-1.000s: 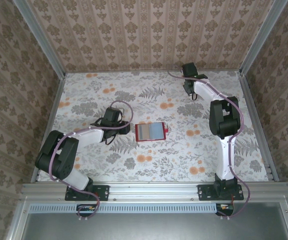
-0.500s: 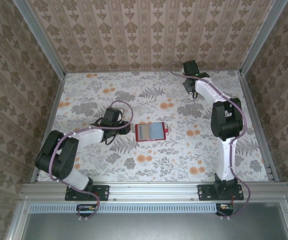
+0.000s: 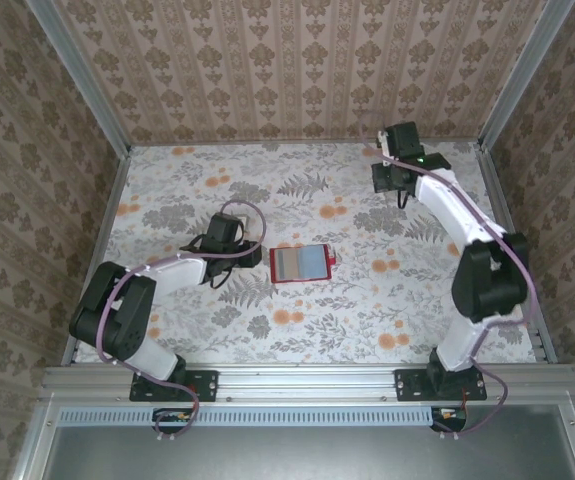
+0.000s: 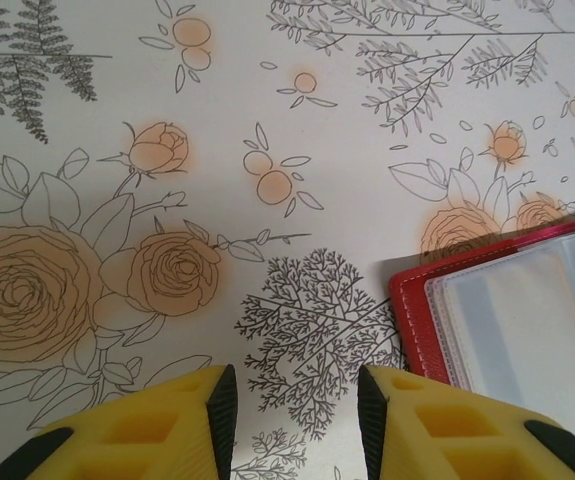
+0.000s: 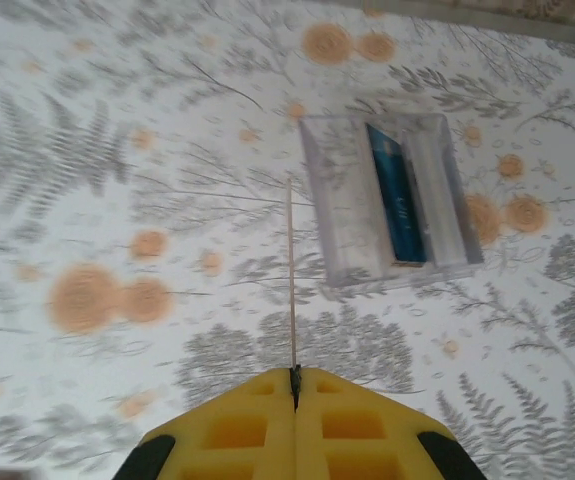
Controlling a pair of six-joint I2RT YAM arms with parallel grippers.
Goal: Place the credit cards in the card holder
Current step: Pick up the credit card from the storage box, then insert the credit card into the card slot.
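Observation:
The card holder (image 3: 300,263) lies open mid-table, red-edged with clear pockets over a grey-blue inner face. In the left wrist view its left end (image 4: 507,320) lies just right of my left gripper (image 4: 295,410), which hovers low over the tablecloth, open, with nothing between its fingers; from above that gripper (image 3: 229,262) sits left of the holder. My right gripper (image 5: 294,375) is shut on a thin pale credit card (image 5: 291,270), seen edge-on and raised above the table at the back right (image 3: 387,185). A blue card (image 5: 399,200) stands in a clear tray (image 5: 342,210).
The floral tablecloth runs to metal rails and patterned walls on three sides. The right arm's elbow (image 3: 487,280) leans out toward the right rail. The clear tray sits close to the back wall.
The right arm has swung its elbow out to the right, and its gripper has shifted right at the back with the card in it. The left arm and holder have not moved.

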